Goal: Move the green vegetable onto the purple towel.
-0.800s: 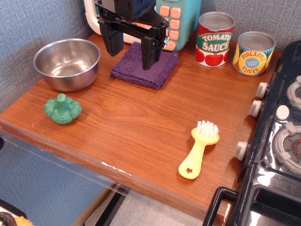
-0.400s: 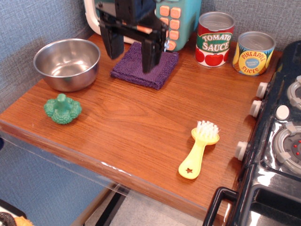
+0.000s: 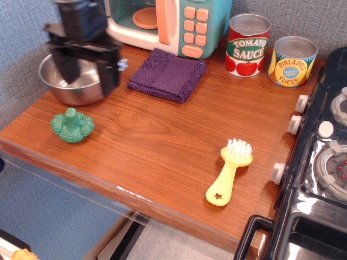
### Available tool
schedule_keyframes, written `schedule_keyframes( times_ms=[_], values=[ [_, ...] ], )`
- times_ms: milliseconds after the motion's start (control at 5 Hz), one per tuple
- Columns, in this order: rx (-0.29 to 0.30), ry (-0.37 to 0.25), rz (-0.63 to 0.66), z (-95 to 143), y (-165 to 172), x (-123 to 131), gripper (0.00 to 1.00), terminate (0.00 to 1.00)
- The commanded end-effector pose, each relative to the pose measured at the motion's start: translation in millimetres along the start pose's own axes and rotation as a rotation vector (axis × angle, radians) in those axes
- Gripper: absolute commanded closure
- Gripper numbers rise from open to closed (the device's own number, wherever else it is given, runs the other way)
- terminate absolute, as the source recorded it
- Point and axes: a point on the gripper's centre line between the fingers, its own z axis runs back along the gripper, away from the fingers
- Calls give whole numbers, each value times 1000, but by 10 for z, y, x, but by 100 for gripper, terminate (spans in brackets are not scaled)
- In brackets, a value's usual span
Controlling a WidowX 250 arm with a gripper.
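The green vegetable [image 3: 72,126] is a small toy broccoli lying near the front left edge of the wooden counter. The purple towel [image 3: 167,74] lies flat at the back, in front of the toy microwave. My gripper [image 3: 87,77] is blurred by motion and hangs in the air over the steel bowl, above and behind the broccoli. Its two black fingers stand apart, open and empty.
A steel bowl [image 3: 54,85] sits at the left, partly hidden by the gripper. A toy microwave [image 3: 171,24] stands at the back. A tomato sauce can [image 3: 247,45] and a pineapple can [image 3: 293,60] stand at the back right. A yellow brush [image 3: 229,171] lies front right. A toy stove [image 3: 322,162] fills the right edge.
My gripper has swung left from over the purple towel to over the steel bowl, uncovering the towel and the microwave. The broccoli has not moved.
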Motion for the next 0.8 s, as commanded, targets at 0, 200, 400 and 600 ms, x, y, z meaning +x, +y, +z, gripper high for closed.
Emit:
schedule_keyframes(
  times_ms=[0, 200, 400, 600],
  values=[
    [79, -14, 14, -42, 442, -223, 0, 0],
    [71, 39, 30, -220, 427, -154, 0, 0],
    [72, 57, 27, -300, 370, -66, 0, 0],
    [85, 80, 17, -398, 335, -26, 0, 0]
  ],
)
